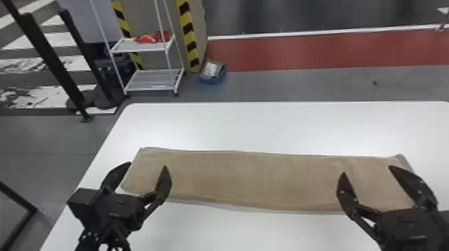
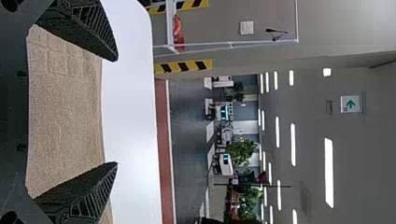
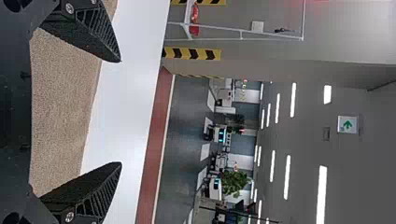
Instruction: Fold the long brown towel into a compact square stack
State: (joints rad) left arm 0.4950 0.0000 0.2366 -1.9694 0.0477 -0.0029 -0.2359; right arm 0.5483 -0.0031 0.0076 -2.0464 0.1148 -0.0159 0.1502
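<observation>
The brown towel (image 1: 254, 180) lies flat on the white table as a long strip running left to right. Over its left end my left gripper (image 1: 143, 170) stands open, one finger beyond the towel's left edge. My right gripper (image 1: 367, 173) is open above the right end. In the left wrist view the towel (image 2: 65, 107) shows behind the spread fingers of my left gripper (image 2: 116, 112), nothing held between them. Likewise, in the right wrist view, the towel (image 3: 60, 112) is seen past the wide-apart fingers of my right gripper (image 3: 120, 112).
White table surface (image 1: 267, 127) extends behind the towel and also in front of it. Beyond the table's far edge stand a white wire shelf (image 1: 150, 80) and a blue box (image 1: 212, 72) on the floor. Black posts (image 1: 53, 63) rise at the far left.
</observation>
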